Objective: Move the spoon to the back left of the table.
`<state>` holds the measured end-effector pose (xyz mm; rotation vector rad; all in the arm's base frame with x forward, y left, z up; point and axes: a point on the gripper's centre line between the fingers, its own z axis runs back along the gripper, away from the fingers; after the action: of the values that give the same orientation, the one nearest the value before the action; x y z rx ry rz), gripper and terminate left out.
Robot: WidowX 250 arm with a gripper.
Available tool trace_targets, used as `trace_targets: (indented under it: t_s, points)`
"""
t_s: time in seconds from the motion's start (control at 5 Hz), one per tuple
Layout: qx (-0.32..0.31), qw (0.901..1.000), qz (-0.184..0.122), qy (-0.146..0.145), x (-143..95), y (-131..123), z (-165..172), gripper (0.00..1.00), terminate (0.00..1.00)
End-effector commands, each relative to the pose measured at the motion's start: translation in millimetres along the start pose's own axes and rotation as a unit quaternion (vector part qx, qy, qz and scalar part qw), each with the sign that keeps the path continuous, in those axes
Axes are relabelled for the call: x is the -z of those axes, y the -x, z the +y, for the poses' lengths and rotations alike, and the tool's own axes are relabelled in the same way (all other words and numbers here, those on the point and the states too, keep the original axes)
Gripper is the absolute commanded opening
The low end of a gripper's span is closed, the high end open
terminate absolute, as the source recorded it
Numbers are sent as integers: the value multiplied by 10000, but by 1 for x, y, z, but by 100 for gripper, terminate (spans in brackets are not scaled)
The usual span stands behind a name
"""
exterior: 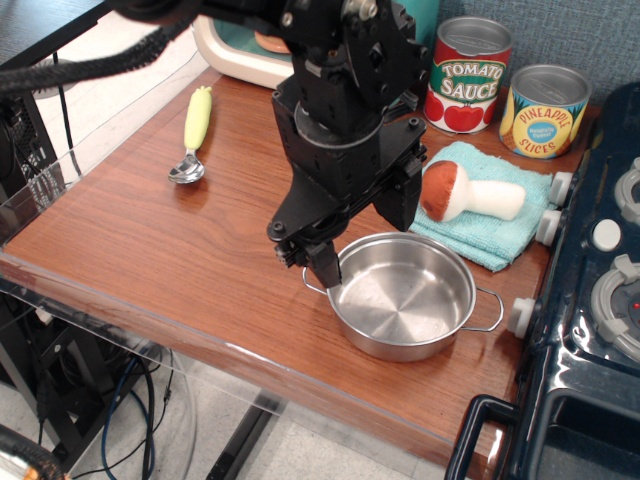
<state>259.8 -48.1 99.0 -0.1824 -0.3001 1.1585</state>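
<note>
Pot (405,305), cans (468,75), mushroom (470,193), towel (480,235)

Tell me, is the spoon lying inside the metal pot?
No, the spoon lies on the bare table, far left of the pot.

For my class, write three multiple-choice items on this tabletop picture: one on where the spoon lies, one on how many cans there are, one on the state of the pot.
1. Where does the spoon lie?
A. On bare table near the far left
B. Inside the pot
C. On the cloth

2. How many cans stand at the back?
A. One
B. Two
C. Four

3. What is the state of the pot?
A. Full of soup
B. Upside down
C. Upright and empty

Answers:
1 A: the spoon rests on the table, apart from the end effector.
2 B: a tomato sauce can and a pineapple slices can.
3 C: its bare steel bottom shows.
</note>
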Motion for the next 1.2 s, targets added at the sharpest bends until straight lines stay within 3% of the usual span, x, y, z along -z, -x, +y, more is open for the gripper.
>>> trace_targets:
  t_s: [0.0,0.2,0.8,1.0]
  points:
    - [0,10000,0,0,0,0,0,100,0]
    - [-46,9997,-178,-168,-1,-29,-2,100,0]
    - [-334,9971,-37,-685,19,-143,-6,100,0]
    - [-214,9963,-140,-821,25,-171,-10,100,0]
